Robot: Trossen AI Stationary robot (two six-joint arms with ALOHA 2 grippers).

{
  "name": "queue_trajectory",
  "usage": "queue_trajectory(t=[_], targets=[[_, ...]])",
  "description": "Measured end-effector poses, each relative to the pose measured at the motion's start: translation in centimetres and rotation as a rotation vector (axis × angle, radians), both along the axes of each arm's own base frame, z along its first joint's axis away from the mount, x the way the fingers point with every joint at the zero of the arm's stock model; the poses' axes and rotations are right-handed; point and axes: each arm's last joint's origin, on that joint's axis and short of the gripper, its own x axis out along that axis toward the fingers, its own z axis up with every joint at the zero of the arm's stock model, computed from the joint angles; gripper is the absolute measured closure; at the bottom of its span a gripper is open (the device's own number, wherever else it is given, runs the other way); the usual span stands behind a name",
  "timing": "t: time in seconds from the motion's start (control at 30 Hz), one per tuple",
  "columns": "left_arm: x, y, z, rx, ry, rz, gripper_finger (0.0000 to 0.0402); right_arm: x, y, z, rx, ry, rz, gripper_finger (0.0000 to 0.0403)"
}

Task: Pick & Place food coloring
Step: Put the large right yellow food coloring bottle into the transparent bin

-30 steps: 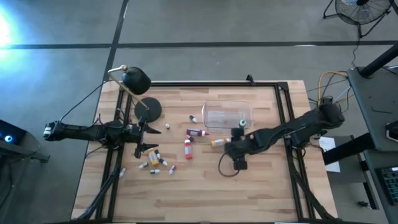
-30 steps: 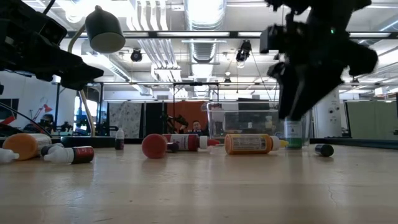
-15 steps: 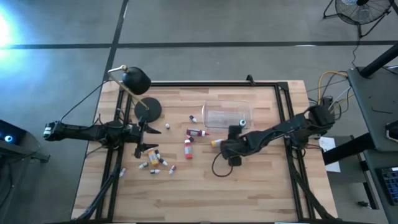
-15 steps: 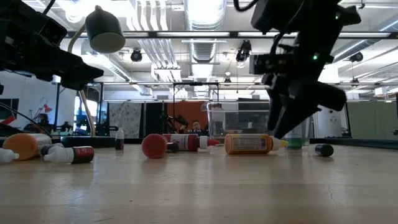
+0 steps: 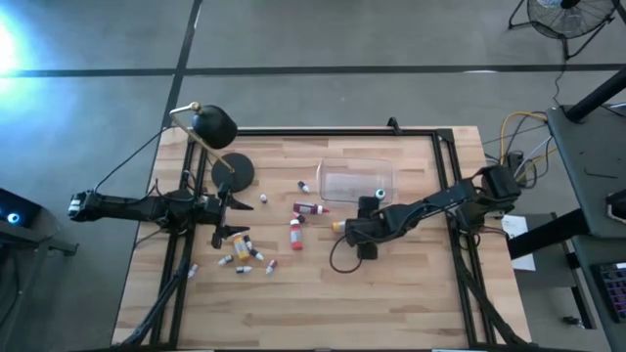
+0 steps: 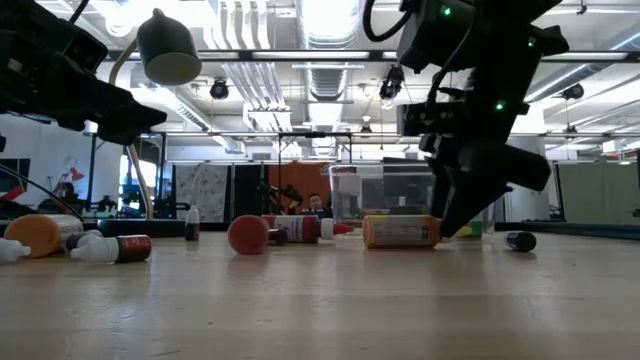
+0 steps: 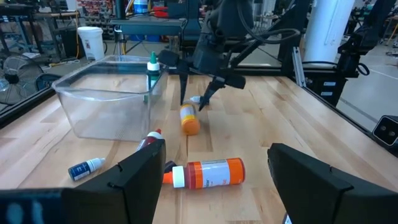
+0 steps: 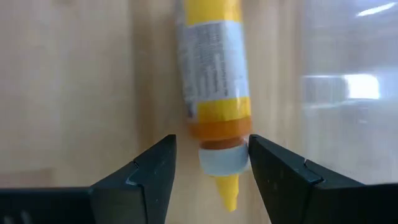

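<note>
Your right gripper point(image 5: 344, 226) has slid leftward onto the orange bottle point(image 5: 337, 225).
From the right wrist, its spread fingers point(image 8: 152, 171) straddle that one glossy labelled bottle's white cap; left gripper point(image 5: 227, 212) open by the scattered bottles.

Yellow-orange food coloring bottle point(image 8: 214, 93) with white cap, grey-printed label.

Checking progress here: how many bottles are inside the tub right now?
1. A green-capped bottle stands upright inside the tub, at the end near the right pincer. The tub is clear, so none seems hidden.
</note>
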Motion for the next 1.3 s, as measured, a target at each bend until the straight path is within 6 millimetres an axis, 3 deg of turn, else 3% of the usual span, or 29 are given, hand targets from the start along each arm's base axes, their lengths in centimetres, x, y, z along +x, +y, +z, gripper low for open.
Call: queue_trajectory(t=[0.27, 0.53, 0.67, 0.97, 1.3], targets=[[0.0, 0.0, 0.0, 0.0, 0.0, 0.0, 0.0145, -0.2, 0.6, -0.1, 0.077, 0.023, 0.028, 0.0215], [0.0, 0.0, 0.0, 0.0, 0.0, 0.0, 0.0145, -0.5, 0.5, 1.8, 0.011, -0.027, -0.006, 0.0218], [0.0, 0.0, 0.0, 0.0, 0.0, 0.0, 0.0145, -0.6, 0.6, 1.9, 0.008, -0.02, 0.002, 0.0218], [0.0, 0.0, 0.0, 0.0, 0.0, 0.0, 0.0145, -1.2, 2.9, 2.0, -0.006, -0.036, 0.056, 0.0218], [0.0, 0.0, 0.0, 0.0, 0.0, 0.0, 0.0145, -1.2, 2.1, 1.5, -0.062, -0.107, -0.086, 0.0218]])
